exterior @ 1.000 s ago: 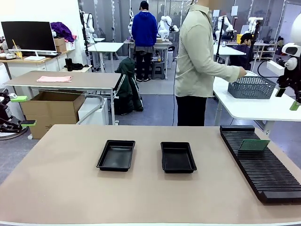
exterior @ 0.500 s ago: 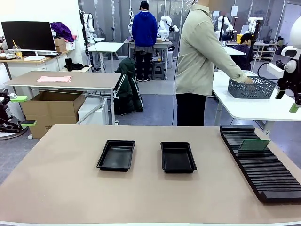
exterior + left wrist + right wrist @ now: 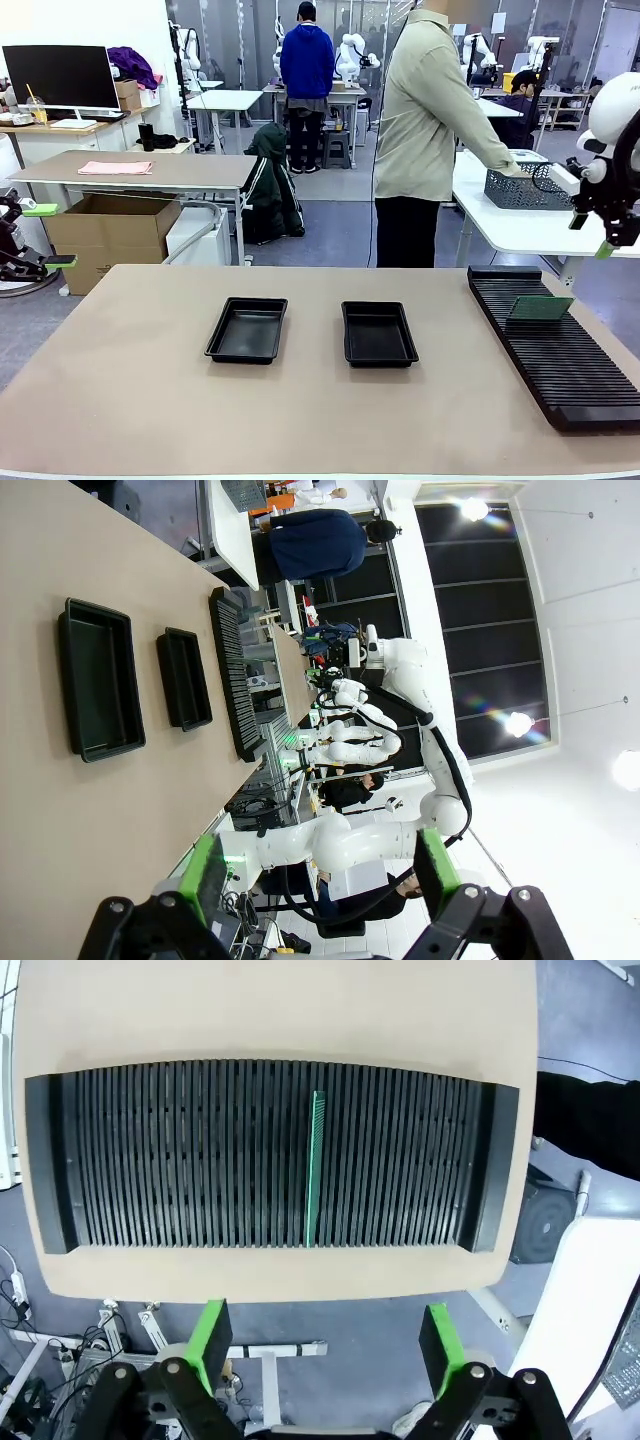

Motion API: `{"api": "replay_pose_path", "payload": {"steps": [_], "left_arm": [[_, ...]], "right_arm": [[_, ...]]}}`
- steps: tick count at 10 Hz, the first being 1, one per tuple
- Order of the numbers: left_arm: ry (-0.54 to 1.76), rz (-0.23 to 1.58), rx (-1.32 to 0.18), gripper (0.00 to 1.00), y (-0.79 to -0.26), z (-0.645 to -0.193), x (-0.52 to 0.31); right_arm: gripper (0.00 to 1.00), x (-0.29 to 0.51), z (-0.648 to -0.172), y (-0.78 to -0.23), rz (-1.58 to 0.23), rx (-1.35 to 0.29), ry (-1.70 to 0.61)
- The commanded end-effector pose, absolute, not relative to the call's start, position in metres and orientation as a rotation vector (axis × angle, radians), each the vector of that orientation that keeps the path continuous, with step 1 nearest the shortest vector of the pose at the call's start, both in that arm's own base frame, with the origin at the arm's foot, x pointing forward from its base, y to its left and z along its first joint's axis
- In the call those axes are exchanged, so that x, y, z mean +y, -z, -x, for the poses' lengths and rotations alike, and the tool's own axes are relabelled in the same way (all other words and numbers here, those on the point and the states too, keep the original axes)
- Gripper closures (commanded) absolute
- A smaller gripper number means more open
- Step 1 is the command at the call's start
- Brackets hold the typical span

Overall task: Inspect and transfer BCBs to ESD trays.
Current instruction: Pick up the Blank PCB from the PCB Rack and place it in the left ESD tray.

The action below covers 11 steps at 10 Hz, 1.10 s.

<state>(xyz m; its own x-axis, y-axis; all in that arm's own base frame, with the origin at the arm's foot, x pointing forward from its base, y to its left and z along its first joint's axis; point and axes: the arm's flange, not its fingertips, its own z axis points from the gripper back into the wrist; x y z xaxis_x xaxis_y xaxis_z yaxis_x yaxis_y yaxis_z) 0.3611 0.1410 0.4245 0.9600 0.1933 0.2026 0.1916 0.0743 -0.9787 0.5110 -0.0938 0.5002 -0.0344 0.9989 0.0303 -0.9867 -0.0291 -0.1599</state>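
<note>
The table [image 3: 120, 400] holds a job that looks barely begun: both trays are bare, and the step in hand seems to be the right arm's approach to the first board.

A long black ribbed rack [image 3: 560, 350] lies along the table's right side. Near the middle, side by side and a little apart, sit the left tray [image 3: 247, 330] and the right tray [image 3: 378, 333], both shallow, black and empty.

The one board [image 3: 540, 307] stands on edge in a slot toward the rack's far end. It is thin, flat and pale green, and in the right wrist view it shows edge-on as a narrow green line.

The right tool [image 3: 591, 236] hangs above and beyond the rack's right side, jaws wide, holding nothing. It probably needs to come down astride the board's faces, close on the top edge and lift straight out of the slot.

The left tool [image 3: 50, 236] waits off the table's left edge, wide and empty.
</note>
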Motion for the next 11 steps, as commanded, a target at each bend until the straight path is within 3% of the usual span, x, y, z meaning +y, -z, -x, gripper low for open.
{"api": "replay_pose_path", "payload": {"steps": [1, 11], "left_arm": [[-0.003, 1.505, -0.314, 0.0, -0.425, -0.36, 0.141], [-0.003, 1.505, -0.314, 0.0, -0.425, -0.36, 0.141]], "right_arm": [[0.0, -0.091, -0.518, -0.481, 0.076, -0.183, -1.62], [0.0, -0.077, -0.532, -0.394, 0.03, -0.166, -1.601]]}}
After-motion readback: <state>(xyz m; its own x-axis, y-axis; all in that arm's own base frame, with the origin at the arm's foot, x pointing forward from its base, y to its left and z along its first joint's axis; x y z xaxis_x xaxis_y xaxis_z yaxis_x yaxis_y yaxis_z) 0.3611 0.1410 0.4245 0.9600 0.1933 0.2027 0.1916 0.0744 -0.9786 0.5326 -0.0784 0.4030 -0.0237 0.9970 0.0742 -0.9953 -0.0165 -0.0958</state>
